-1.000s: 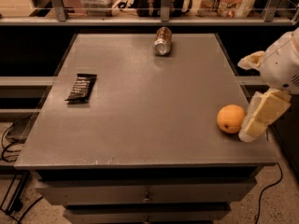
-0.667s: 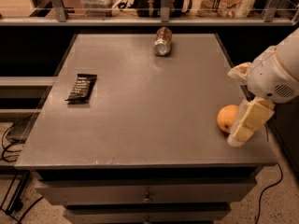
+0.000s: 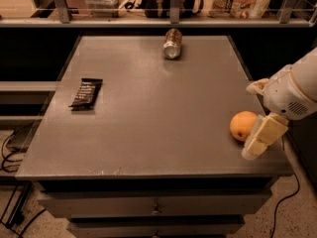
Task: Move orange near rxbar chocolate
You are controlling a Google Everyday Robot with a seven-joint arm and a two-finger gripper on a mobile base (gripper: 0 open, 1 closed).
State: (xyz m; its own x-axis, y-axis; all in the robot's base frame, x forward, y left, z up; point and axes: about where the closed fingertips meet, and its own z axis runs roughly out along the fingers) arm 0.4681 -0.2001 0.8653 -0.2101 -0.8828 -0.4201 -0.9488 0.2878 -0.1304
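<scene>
The orange point(image 3: 241, 125) lies on the grey table point(image 3: 148, 113) near its right front corner. The rxbar chocolate point(image 3: 86, 93), a flat black wrapper with white text, lies near the table's left edge, far from the orange. My gripper point(image 3: 249, 122) comes in from the right at the orange. Its fingers are open. One cream finger point(image 3: 263, 135) is against the orange's front right side. The other point(image 3: 256, 87) is behind the orange, apart from it. The white arm point(image 3: 294, 90) extends off to the right.
A metallic drink can point(image 3: 172, 43) lies on its side at the table's back middle. A shelf with a railing point(image 3: 173, 4) and bags stands behind the table. Drawers sit below the front edge, and cables lie on the floor.
My gripper has shifted left and lower, closing in on the orange from the right. The orange, the bar and the can have not moved.
</scene>
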